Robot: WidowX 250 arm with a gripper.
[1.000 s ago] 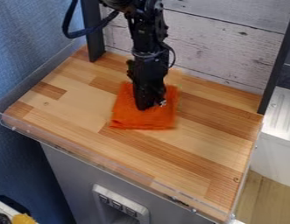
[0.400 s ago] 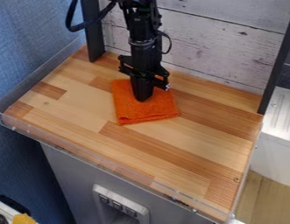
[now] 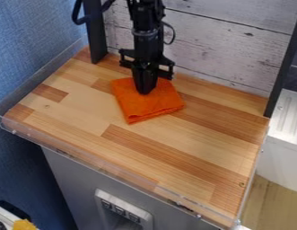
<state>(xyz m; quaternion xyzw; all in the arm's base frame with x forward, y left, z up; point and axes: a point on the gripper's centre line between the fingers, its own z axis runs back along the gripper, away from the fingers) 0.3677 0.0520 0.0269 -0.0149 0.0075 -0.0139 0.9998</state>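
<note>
Orange folded cloth [image 3: 156, 103] lies toward the back edge of the tabletop [image 3: 192, 146], with the end effector [image 3: 144, 91] at its rear part; whether clenched or released, I cannot tell. Probably positioning the cloth; the next move calls for light, level contact.

Room over the near tabletop [image 3: 174, 155]; plank wall [image 3: 219, 56] blocks behind

A folded orange cloth [image 3: 151, 106] lies flat, slightly askew, on the wooden tabletop [image 3: 114, 148].

Black, jointed arm with looping cables.
</note>
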